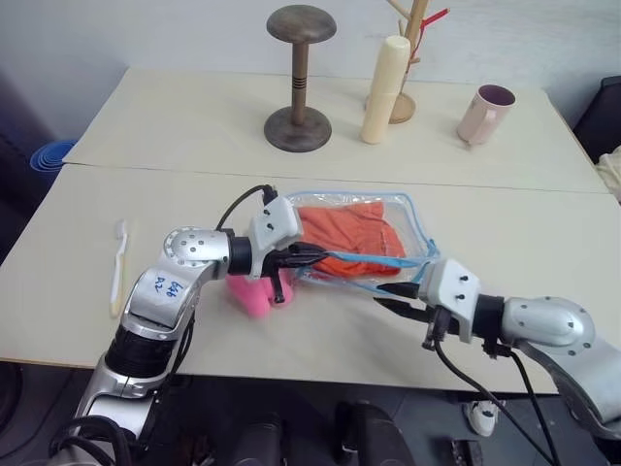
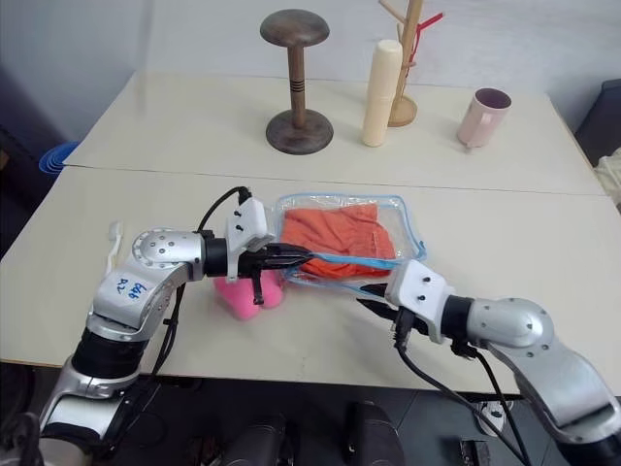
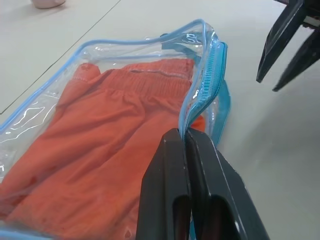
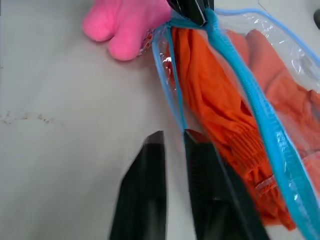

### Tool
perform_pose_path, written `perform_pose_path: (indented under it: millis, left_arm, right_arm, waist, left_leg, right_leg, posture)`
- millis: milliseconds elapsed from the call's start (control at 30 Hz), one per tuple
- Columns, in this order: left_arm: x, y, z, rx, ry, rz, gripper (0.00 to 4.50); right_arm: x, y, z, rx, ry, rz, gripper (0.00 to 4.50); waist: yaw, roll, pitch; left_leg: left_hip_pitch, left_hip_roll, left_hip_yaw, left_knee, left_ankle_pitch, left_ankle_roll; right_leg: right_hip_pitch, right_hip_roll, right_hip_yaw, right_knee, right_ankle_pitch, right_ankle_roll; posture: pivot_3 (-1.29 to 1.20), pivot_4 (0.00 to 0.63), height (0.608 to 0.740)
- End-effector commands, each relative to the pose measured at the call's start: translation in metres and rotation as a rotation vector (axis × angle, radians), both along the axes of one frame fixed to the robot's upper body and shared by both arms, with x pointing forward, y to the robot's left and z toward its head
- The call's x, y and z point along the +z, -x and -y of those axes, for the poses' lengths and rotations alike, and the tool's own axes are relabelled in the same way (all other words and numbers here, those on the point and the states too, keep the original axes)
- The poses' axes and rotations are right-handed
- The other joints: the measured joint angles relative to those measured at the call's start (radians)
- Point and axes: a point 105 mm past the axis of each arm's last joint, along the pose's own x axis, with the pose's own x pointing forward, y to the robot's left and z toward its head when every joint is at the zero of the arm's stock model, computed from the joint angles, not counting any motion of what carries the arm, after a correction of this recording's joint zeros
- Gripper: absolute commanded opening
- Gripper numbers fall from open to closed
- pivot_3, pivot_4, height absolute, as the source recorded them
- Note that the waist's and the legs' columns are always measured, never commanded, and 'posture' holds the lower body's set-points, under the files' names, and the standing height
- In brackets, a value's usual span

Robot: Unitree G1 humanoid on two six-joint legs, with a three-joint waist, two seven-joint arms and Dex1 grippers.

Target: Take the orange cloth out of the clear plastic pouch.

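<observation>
The clear plastic pouch (image 1: 415,216) with light blue zipper edging lies near the middle of the front table, and the orange cloth (image 1: 344,228) sits folded inside it. My left gripper (image 3: 186,134) is shut on the upper blue zipper edge at the pouch's near left corner and holds that lip raised off the table. My right gripper (image 4: 172,137) hovers low over the table at the pouch's near edge. Its fingers stand a narrow gap apart, with bare table showing between them. The thin lower blue lip of the pouch runs right up to its tips.
A pink plush heart (image 1: 254,291) lies under my left wrist, beside the pouch. A white toothbrush (image 1: 118,264) lies at the left. On the far table stand a wooden stand (image 1: 299,83), a cream cylinder (image 1: 385,89), a branch rack (image 1: 415,39) and a pink mug (image 1: 483,114).
</observation>
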Motion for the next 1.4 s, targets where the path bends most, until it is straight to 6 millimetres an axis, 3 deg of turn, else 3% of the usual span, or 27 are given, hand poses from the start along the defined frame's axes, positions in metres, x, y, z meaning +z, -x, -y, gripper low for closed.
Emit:
perform_pose_path:
  millis: [33,200,300,667,700,867,1133,1267,1400]
  left_arm:
    - [0.012,0.004,0.004,-0.013,0.019,0.058,0.0]
    - [0.01,0.006,0.003,-0.009,0.009,0.065,0.0]
    - [0.01,0.006,0.003,-0.012,0.004,0.067,0.0]
    - [0.013,0.009,0.008,-0.037,0.01,0.06,0.0]
    - [0.013,0.009,0.008,-0.04,0.011,0.059,0.0]
    - [0.015,0.012,0.011,-0.053,0.026,0.047,0.0]
    - [0.017,0.01,0.015,-0.049,0.044,0.04,0.0]
    - [0.018,0.009,0.018,-0.045,0.056,0.035,0.0]
    - [0.016,0.009,0.019,-0.044,0.058,0.032,0.0]
  right_arm:
    - [-0.005,-0.013,-0.005,0.009,0.071,0.093,0.03]
    - [-0.005,-0.04,-0.005,-0.036,0.157,0.226,0.03]
    - [-0.01,-0.044,-0.003,-0.036,0.209,0.277,0.59]
    - [-0.01,-0.054,-0.002,-0.099,0.266,0.479,4.39]
    - [-0.009,-0.056,-0.002,-0.109,0.271,0.501,4.48]
    - [-0.018,-0.065,-0.005,-0.099,0.347,0.568,4.48]
    - [-0.035,-0.07,-0.024,0.023,0.455,0.649,4.48]
    - [-0.043,-0.083,-0.037,0.047,0.493,0.678,4.48]
    - [-0.052,-0.09,-0.045,0.037,0.468,0.64,3.57]
  waist:
    - [-0.002,0.0,0.0]
    - [-0.006,0.0,0.0]
    - [-0.01,0.0,0.0]
    - [-0.016,0.0,0.0]
    - [-0.016,0.0,0.0]
    - [-0.016,0.0,0.0]
    - [-0.019,0.0,0.0]
    - [-0.023,0.0,0.0]
    - [-0.029,0.0,0.0]
  left_leg:
    - [0.0,0.0,0.0,0.0,0.0,0.0]
    - [0.0,0.0,0.0,0.0,0.0,0.0]
    - [0.0,0.0,0.0,0.0,0.0,0.0]
    - [0.0,0.0,0.0,0.0,0.0,-0.001]
    - [0.0,0.0,0.0,0.0,0.0,-0.001]
    - [0.0,0.0,0.0,0.0,0.001,-0.001]
    - [0.0,0.0,0.0,0.0,0.001,-0.001]
    - [0.001,0.0,0.0,0.0,0.001,-0.002]
    - [0.001,0.0,0.0,0.0,0.001,-0.002]
  right_leg:
    - [0.0,0.0,0.0,0.0,0.0,0.0]
    - [0.0,0.0,0.0,0.0,0.0,0.0]
    - [0.0,0.0,0.0,0.0,0.0,0.0]
    - [0.0,0.0,0.0,0.001,0.0,0.0]
    - [0.0,0.0,0.0,0.001,0.0,0.0]
    - [0.0,0.0,0.0,0.001,0.0,0.0]
    - [0.0,0.0,0.0,0.001,0.0,0.0]
    - [0.0,0.0,0.0,0.001,0.0,0.0]
    - [0.0,0.0,0.0,0.002,0.0,0.0]
  posture:
    - [0.0,0.15,0.74]
    - [0.0,0.15,0.74]
    - [0.0,0.15,0.74]
    - [0.0,0.15,0.74]
    - [0.0,0.15,0.74]
    - [0.0,0.15,0.74]
    - [0.0,0.15,0.74]
    - [0.0,0.15,0.74]
    - [0.0,0.15,0.74]
